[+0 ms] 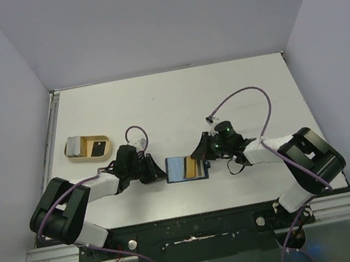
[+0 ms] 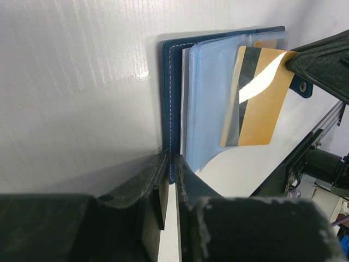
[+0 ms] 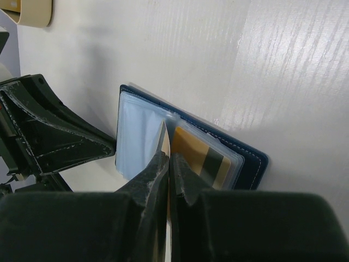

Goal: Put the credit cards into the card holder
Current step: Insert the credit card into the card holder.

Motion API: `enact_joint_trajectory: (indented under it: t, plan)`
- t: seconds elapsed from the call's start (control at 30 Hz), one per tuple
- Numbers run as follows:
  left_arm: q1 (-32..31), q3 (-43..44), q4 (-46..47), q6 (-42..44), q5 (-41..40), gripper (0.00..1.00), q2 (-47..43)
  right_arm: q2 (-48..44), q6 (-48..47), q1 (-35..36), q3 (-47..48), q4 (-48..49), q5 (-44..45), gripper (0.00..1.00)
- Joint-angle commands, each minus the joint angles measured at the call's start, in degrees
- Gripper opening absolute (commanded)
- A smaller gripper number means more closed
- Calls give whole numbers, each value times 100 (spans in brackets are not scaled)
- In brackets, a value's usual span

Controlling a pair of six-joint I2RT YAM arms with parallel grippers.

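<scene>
The navy card holder [image 1: 186, 167] lies open on the table between both arms, its clear blue sleeves up. My left gripper [image 2: 170, 157] is shut on the left edge of its navy cover [image 2: 170, 98]. My right gripper [image 3: 168, 155] is shut on a tan/gold card with a dark stripe [image 2: 259, 98], held on edge over the sleeves with its leading edge against a sleeve [image 3: 139, 131]. Another gold striped card [image 3: 204, 158] sits inside a sleeve on the right half. A black card [image 1: 98, 146] lies in the beige tray.
The beige tray [image 1: 79, 156] stands at the left, behind my left arm, and also holds a white object [image 1: 76, 146]. Its corner shows in the right wrist view [image 3: 32, 11]. Grey walls enclose the table on three sides.
</scene>
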Motion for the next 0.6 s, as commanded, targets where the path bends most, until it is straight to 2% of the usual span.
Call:
enact_joint_trajectory:
  t: [0.0, 0.57]
  plan:
    - [-23, -64, -138, 176, -289, 10, 114, -262, -28, -36, -71, 118, 106, 0]
    - [-26, -79, -102, 168, -290, 10, 143, -341, 5, -39, -89, 75, 103, 0]
